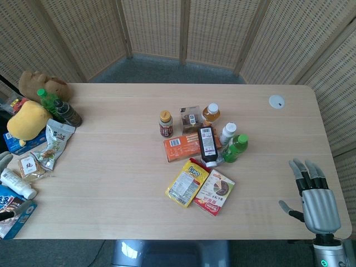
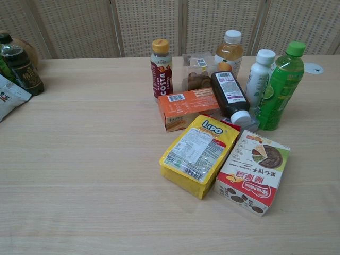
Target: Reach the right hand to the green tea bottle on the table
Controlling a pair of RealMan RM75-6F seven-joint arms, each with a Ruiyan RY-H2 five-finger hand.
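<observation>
Green tea bottle [image 1: 236,148] [image 2: 281,86] is standing upright near table [image 1: 111,183] [image 2: 79,159] centre, w/ green cap on. Just left of it: white bottle [image 1: 227,132] [image 2: 260,77] is standing, dark bottle [image 1: 208,147] [image 2: 230,96] is lying across orange box [image 1: 179,148] [image 2: 183,108]. In front of bottle, yellow snack bag [image 1: 187,182] [image 2: 199,153] is lying flat. Right hand [image 1: 313,196] is hovering well apart from bottle, at table's right-front edge, fingers spread wide, holding nothing. Left hand: partly visible at left edge.

Even, bright, diffuse light; shadows faint (soft under the packages); both views sharp.
</observation>
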